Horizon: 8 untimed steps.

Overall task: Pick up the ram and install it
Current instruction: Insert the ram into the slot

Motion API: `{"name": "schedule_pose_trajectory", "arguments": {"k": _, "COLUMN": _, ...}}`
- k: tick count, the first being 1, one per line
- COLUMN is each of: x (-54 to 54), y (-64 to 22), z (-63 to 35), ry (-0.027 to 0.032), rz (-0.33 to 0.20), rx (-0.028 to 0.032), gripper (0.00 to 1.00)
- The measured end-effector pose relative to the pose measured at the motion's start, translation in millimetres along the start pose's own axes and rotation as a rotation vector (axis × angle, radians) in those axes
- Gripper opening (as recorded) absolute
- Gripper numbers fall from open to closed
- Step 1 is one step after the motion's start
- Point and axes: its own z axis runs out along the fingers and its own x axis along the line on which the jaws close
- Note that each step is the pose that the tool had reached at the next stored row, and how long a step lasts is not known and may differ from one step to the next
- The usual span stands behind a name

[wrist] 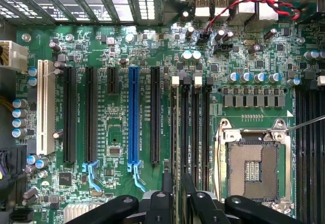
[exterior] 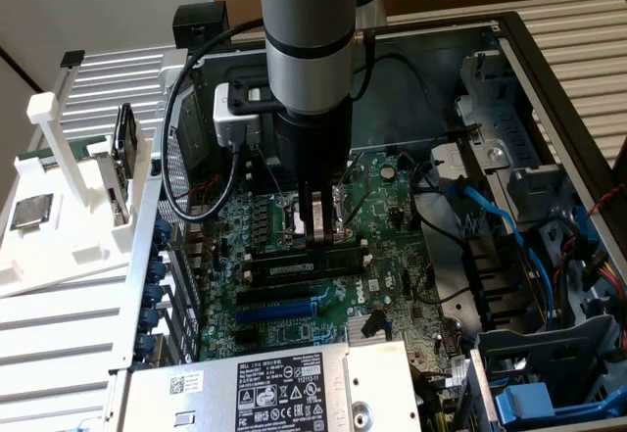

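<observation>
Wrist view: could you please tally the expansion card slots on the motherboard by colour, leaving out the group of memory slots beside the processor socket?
White slot: 1
Blue slot: 1
Black slots: 4, one of them short
Total: 6

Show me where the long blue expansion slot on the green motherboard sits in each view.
Exterior view: the long blue expansion slot lies across the board, between long black slots and the silver labelled metal box nearer the camera.
Wrist view: the slot stands between two long black slots.
Shared landmark: the square open processor socket.
</observation>
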Motion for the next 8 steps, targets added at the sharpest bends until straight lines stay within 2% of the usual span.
{"name": "schedule_pose_trajectory", "arguments": {"k": 8, "x": -0.2, "y": 0.3, "z": -11.7, "ry": -0.0005, "rz": 0.0, "rx": 0.0001, "gripper": 0.22}}
